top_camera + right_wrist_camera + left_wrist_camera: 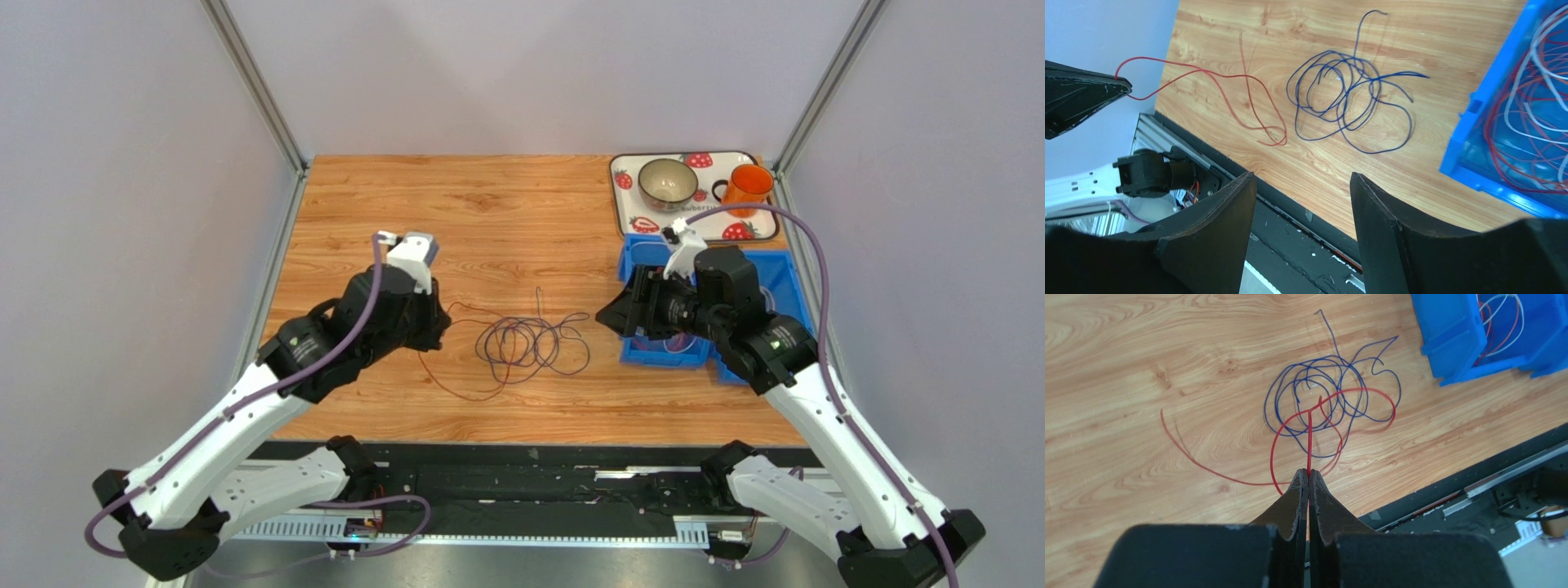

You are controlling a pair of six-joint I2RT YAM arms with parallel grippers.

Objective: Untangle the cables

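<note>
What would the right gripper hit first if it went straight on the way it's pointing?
Most likely the blue wire tangle on the table: the open right gripper points down toward it. The red wire loops just beside that line, and depth is unclear, so bare wood could come first.

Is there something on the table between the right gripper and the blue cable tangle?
Nothing visible. Only bare table lies between the open right gripper and the blue cable tangle; the blue bin is off to one side.
</note>
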